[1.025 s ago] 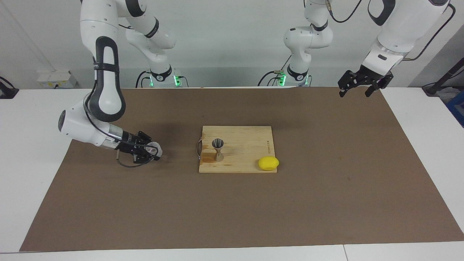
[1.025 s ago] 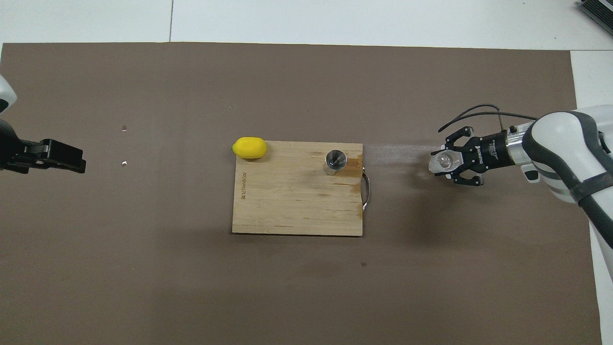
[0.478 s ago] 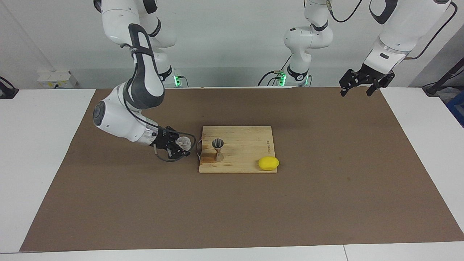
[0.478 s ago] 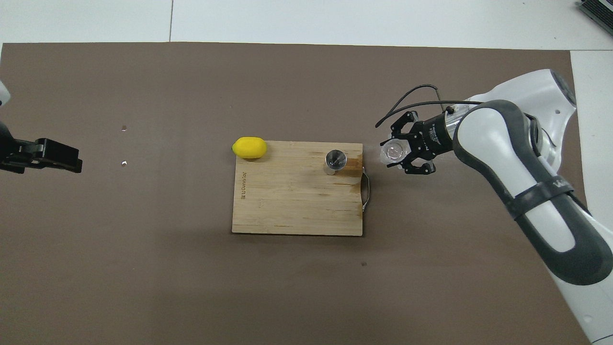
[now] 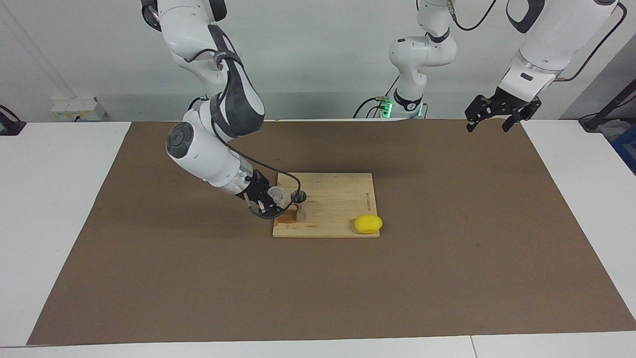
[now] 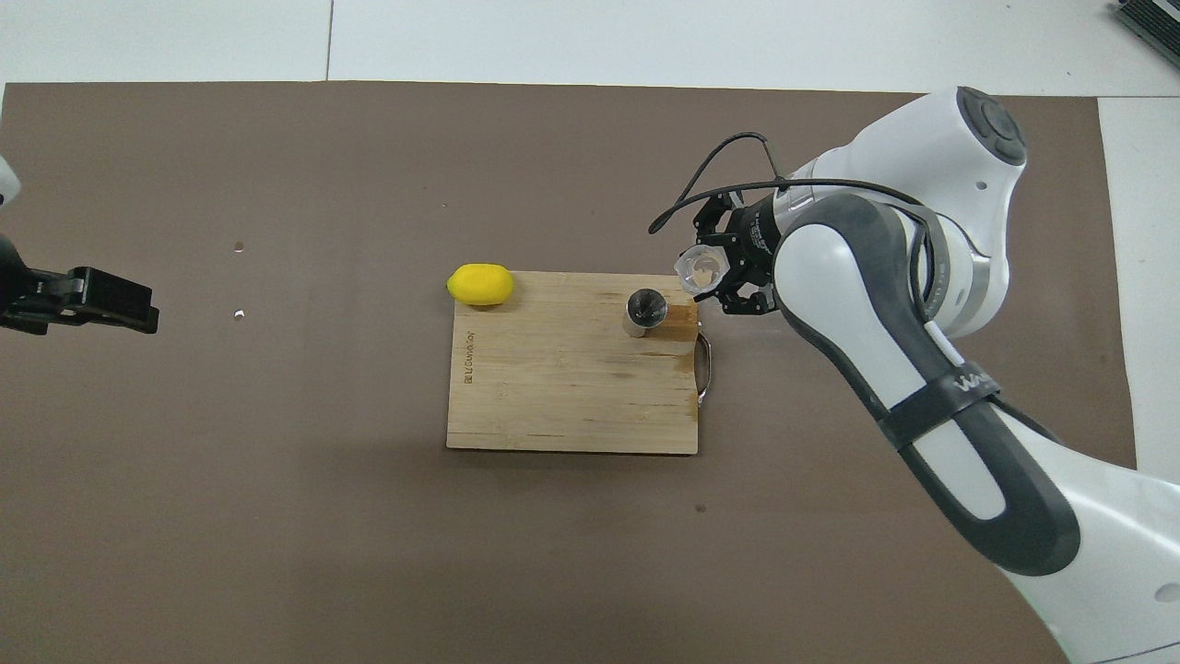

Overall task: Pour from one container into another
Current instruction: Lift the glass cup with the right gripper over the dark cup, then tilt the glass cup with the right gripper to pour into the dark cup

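White surface (image 5: 59, 209) (image 6: 645, 37) covered by a large brown paper mat (image 5: 447, 258) (image 6: 277, 516). At the mat's centre lies a rectangular pale wooden cutting board (image 5: 338, 199) (image 6: 562, 397) with a thin metal handle (image 6: 705, 367) on its edge toward the right arm's end; a short line of dark writing (image 5: 367, 201) (image 6: 469, 359) runs along the edge toward the left arm's end, too small to be read. Darker stained patches mark the board near the handle.

Right arm: white and dark grey, with a pale logo on its dark band, not legible. Its black right tool (image 5: 271, 200) (image 6: 722, 269) hangs over the board's handle edge, clenched on a small clear round cup (image 5: 277, 195) (image 6: 702, 269), which is held in the air, tipped slightly toward the jigger and just beside its rim.

Left arm: waits. Its black left tool (image 5: 497, 113) (image 6: 101, 300) hangs above the mat at the left arm's end, fingers spread apart and grasping nothing.

A yellow lemon (image 5: 368, 224) (image 6: 480, 284) rests on the board's corner farther from the robots, toward the left arm's end.

A small silvery metal hourglass-shaped jigger (image 5: 298, 205) (image 6: 644, 312) stands upright on the board near the handle edge, its open upper cone facing up.
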Robot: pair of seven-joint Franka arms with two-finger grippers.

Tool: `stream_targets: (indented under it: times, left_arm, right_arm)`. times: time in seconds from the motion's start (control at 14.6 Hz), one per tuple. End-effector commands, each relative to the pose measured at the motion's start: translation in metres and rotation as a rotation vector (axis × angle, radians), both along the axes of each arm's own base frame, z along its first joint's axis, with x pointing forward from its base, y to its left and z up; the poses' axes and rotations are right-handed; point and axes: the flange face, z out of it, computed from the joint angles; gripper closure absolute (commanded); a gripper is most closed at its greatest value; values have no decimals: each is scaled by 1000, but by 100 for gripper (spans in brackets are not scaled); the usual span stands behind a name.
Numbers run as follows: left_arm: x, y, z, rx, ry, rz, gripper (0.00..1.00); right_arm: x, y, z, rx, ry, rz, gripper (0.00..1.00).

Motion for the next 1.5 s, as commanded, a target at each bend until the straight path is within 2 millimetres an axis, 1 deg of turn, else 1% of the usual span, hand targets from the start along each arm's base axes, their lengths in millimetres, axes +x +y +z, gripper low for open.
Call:
stream_targets:
  times: [0.0, 0.14, 0.2, 0.27, 0.41, 0.48, 0.55, 0.75, 0.89, 1.02, 1.09, 1.16, 1.3, 1.43]
  left_arm:
    - [-2, 3, 1, 8, 7, 3, 0]
    - [-2, 3, 2, 7, 6, 3, 0]
    - [-2, 3, 2, 7, 6, 3, 0]
    - [-2, 3, 2, 7, 6, 3, 0]
    - [-2, 3, 3, 7, 4, 3, 0]
    - [-2, 3, 3, 7, 4, 3, 0]
    - [-2, 3, 2, 7, 5, 3, 0]
    - [-2, 3, 3, 7, 4, 3, 0]
    - [-2, 3, 3, 7, 4, 3, 0]
    - [-2, 3, 2, 7, 5, 3, 0]
    - [-2, 3, 2, 7, 6, 3, 0]
    - [-2, 3, 3, 7, 4, 3, 0]
    - [-2, 3, 3, 7, 4, 3, 0]
    - [-2, 3, 3, 7, 4, 3, 0]
  right_arm:
    - [6, 15, -4, -62, 7, 8, 100]
    - [8, 15, -1, -137, -3, -12, 100]
    - [6, 19, -1, -170, -9, -4, 100]
    - [2, 30, -1, -200, -20, 26, 100]
    - [-4, 36, -1, -253, -19, 69, 100]
    - [-9, 44, 0, -287, -31, 100, 100]
    - [-14, 57, 1, -308, -44, 129, 100]
    - [-17, 59, 0, -327, -38, 143, 100]
    - [-22, 68, 2, -377, -62, 183, 100]
    - [-23, 65, 1, -422, -57, 204, 100]
    - [-23, 67, 5, -436, -70, 212, 100]
    - [-25, 72, 6, -444, -78, 223, 100]
    - [-26, 75, 6, -454, -85, 231, 100]
    - [-29, 83, 6, -479, -101, 254, 100]
